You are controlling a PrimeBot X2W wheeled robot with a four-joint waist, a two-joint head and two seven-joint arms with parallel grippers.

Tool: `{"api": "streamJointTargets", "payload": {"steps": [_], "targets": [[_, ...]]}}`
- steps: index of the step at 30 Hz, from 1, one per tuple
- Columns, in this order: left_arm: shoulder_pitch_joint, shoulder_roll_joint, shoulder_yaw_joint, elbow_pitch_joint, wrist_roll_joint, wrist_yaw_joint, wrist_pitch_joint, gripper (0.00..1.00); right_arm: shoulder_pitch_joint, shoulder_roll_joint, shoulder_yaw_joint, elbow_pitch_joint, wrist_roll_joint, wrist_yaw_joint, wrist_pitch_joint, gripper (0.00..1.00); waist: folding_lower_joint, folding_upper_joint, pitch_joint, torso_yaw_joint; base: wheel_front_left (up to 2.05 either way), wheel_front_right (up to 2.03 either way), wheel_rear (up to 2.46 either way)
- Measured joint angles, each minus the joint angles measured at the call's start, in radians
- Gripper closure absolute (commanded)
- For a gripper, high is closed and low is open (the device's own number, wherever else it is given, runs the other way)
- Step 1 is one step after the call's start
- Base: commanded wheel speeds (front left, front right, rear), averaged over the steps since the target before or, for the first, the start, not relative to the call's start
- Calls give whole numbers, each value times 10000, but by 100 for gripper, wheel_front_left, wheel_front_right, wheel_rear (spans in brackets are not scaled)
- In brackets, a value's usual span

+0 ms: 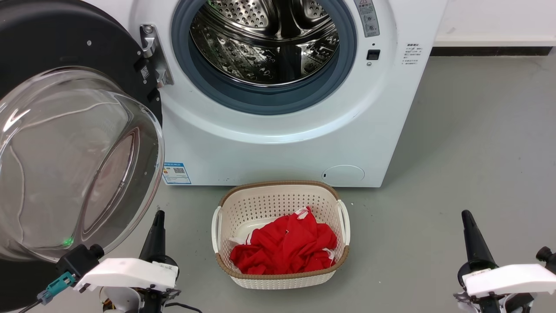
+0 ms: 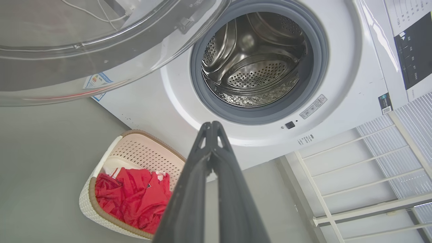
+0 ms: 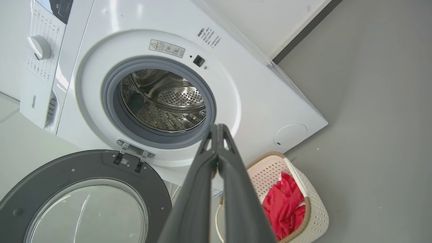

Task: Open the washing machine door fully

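While the washing machine door (image 1: 52,39) hangs swung wide to the left on its hinge (image 1: 153,54), the head view has its glass bowl (image 1: 74,161) bulging toward the camera. The washing machine (image 1: 278,148) stands behind it, steel drum (image 1: 265,43) bare inside the blue-grey gasket (image 1: 260,98). On the floor (image 1: 478,143) in front sits a cream basket (image 1: 278,186) w/ red cloth (image 1: 286,245) in it. The left jaws are closed on nothing, dark fingers (image 1: 156,237) just beside the bowl's lower edge. The right jaws, fingers (image 1: 473,239) together too, are well apart at the lower right. Left wrist view: fingers (image 2: 189,189) meet at the tips and point at the machine front below the drum opening, w/ the door's glass (image 2: 84,50) across the top left and the basket (image 2: 145,152) lower left. Right wrist view: fingers (image 3: 192,195) pressed tip to tip, empty. The door (image 3: 84,165) lies open at the lower left, hinged under the gasket, w/ the basket (image 3: 314,216) to the right.
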Motion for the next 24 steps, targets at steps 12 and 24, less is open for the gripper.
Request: {"api": "streamJointTargets", "payload": {"steps": [12,24], "targets": [[-110,-54,221,94,-1306,-159,345,100,-202,-12,-42,155,1415,0,297,100,0,-1,-45,-23,0,0,0],[-144,-125,443,196,-2481,-299,665,100,-374,-17,-98,299,2686,0,614,100,0,0,-90,-47,0,0,0]]}}
